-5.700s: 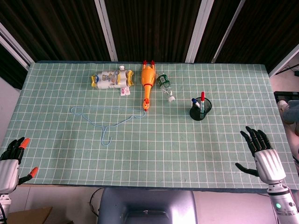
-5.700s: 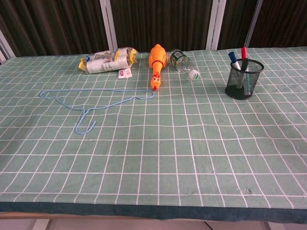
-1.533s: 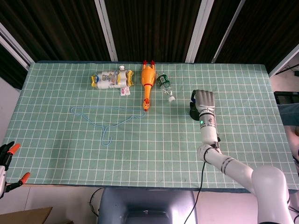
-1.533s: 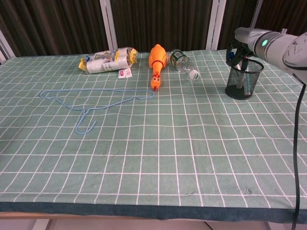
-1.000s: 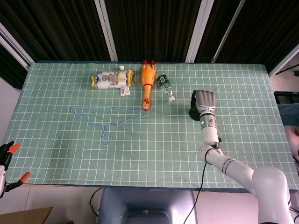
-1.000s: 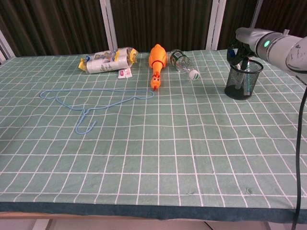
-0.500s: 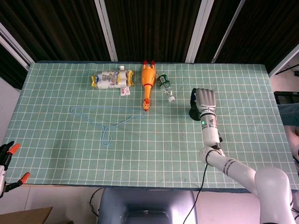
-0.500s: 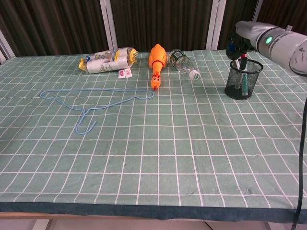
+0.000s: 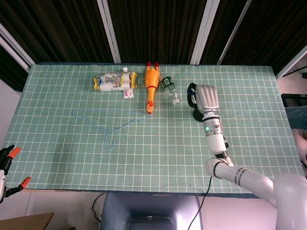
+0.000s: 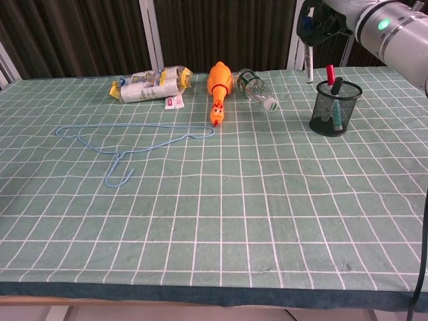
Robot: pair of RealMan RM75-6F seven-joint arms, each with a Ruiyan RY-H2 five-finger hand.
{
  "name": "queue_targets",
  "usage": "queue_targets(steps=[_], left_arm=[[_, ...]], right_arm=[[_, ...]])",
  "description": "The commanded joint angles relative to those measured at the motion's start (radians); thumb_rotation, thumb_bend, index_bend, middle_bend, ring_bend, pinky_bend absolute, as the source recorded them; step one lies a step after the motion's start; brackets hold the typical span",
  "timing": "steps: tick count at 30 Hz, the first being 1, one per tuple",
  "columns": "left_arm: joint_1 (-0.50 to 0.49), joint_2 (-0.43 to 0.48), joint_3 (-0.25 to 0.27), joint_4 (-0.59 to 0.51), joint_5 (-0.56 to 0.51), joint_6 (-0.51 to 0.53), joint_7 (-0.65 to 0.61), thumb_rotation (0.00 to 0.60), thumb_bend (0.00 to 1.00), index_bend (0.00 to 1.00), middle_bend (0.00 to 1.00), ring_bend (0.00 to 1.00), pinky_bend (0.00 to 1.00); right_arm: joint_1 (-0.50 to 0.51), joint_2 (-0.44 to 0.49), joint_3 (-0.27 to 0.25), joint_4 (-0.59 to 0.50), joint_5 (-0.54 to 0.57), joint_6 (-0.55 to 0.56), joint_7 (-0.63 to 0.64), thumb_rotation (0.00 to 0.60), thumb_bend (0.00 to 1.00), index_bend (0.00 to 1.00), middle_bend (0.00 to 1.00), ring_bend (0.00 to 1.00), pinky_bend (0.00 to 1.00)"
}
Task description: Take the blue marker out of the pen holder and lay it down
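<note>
Left hand [image 9: 8, 163] sits off the near left corner of the table [image 9: 57, 158], orange-tipped fingers spread, holding nothing. On the far half of the table, from left to right: a blue wire hanger [image 10: 127, 144], a bundle of small bottles [image 10: 148, 83] with a small card [image 10: 175, 101] at its near side, a rubber chicken [image 10: 218, 87], a fallen plastic bottle [image 10: 255, 88], and the black mesh pen holder [image 10: 334, 108], which keeps a red marker [image 10: 330, 75] and another pen.

Right hand [image 10: 322, 17] hangs above and just left of the pen holder, fingers closed around the blue marker [image 10: 309, 60]. The marker is clear of the holder's rim and off the table. Its long axis stands close to upright; the capped end is held in the hand and the pale barrel points down at the table. In the head view the hand [image 9: 204, 98] covers part of the marker and most of the holder.

Judged step: carry and lay down. To do it well, the hand should move sideways to bare cloth away from the holder and the fallen bottle, turn the wrist until the barrel lies level, lower until it rests along its whole length, and only then let go. Releasing it tilted may let it roll or bounce toward the bottle.
</note>
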Motion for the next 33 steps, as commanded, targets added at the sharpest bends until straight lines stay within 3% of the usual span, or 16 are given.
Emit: queue_targets(steps=[1,7,12,21,33], left_arm=[[0.000,0.001,0.000,0.000,-0.001,-0.001,0.000,0.600,0.20,0.14,0.05,0.05,0.27],[-0.001,0.002,0.000,-0.003,-0.001,-0.003,-0.002,0.600,0.20,0.14,0.05,0.05,0.27],[-0.001,0.003,0.001,-0.004,0.000,-0.004,-0.002,0.600,0.20,0.14,0.05,0.05,0.27],[0.000,0.004,0.003,-0.005,0.004,-0.003,-0.002,0.600,0.20,0.14,0.05,0.05,0.28],[-0.001,0.005,0.004,-0.006,0.004,-0.005,0.000,0.600,0.20,0.14,0.05,0.05,0.28]], right_arm=[[-0.040,0.074,-0.003,-0.151,-0.098,0.055,0.069,0.600,1.00,0.83,1.00,1.00,1.00],[-0.088,0.159,-0.040,-0.344,-0.189,0.098,0.064,0.600,1.00,0.84,1.00,1.00,1.00],[-0.113,0.212,-0.098,-0.448,-0.183,0.063,-0.006,0.600,1.00,0.84,1.00,1.00,1.00],[-0.105,0.238,-0.191,-0.528,0.026,-0.006,-0.263,0.600,1.00,0.84,1.00,1.00,1.00],[-0.017,0.180,-0.272,-0.512,0.364,-0.012,-0.561,0.600,1.00,0.84,1.00,1.00,1.00]])
